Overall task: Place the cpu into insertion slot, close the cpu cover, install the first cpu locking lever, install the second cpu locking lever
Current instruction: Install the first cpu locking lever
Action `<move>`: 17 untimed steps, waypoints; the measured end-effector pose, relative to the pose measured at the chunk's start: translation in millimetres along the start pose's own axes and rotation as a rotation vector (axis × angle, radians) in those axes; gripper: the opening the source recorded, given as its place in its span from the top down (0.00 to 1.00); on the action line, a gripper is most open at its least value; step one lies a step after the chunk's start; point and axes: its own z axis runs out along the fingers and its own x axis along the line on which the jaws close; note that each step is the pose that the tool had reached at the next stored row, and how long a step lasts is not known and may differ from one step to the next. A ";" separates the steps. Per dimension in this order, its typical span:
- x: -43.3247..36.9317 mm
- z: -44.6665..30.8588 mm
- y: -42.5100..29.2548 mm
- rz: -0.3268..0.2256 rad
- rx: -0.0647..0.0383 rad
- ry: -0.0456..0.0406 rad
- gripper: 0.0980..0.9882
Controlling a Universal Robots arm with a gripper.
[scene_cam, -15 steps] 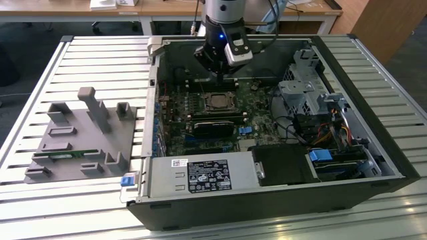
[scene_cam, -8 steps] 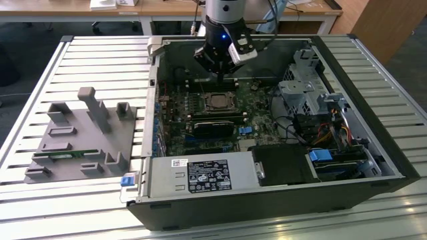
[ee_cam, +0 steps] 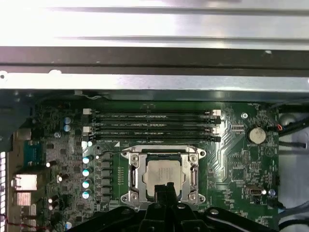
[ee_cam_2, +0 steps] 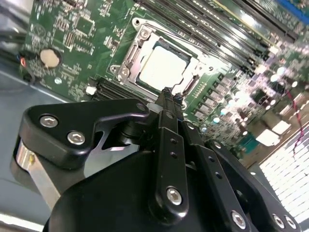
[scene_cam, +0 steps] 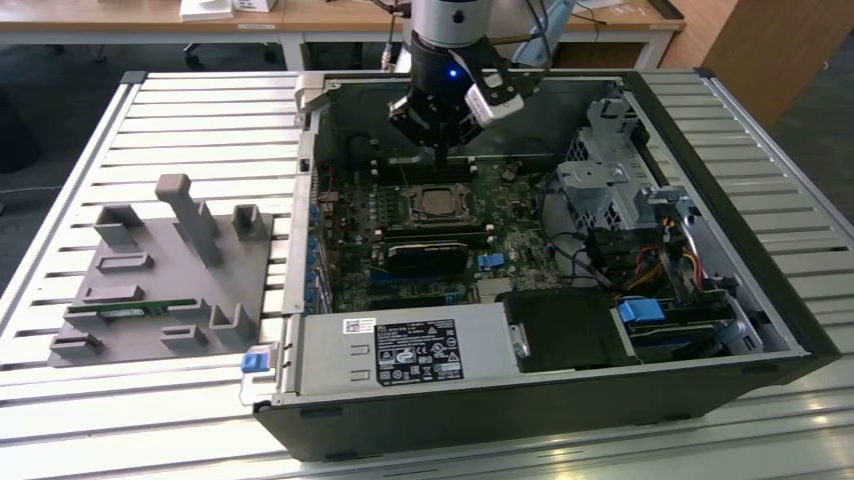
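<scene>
Grey moulded fixture block (scene_cam: 167, 270) on slatted metal bench (scene_cam: 80, 140), beside open black computer case (scene_cam: 534, 425); green motherboard (ee_cam: 231, 154) inside.

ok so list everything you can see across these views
slatted table: one, white, under everything
open computer case: one, black, on the table
flat motherboard: one, green, inside the case
boxy power supply: one, grey, in the case
small square metal-topped cpu: one, silver-grey, seated mid-motherboard
thin metal cpu cover frame: one, silvery, flat around the cpu
long narrow memory slots: four, black, side by side beside the cover frame
round coin battery: one, silver, on the motherboard
moulded fixture with upright posts: one, grey, on the table at the exterior view's left
robot gripper: one, black, shut, tips close over the cover frame's edge
</scene>
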 end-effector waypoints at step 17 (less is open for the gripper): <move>18.1 0.9 0.1 -0.042 -0.004 0.0005 0.99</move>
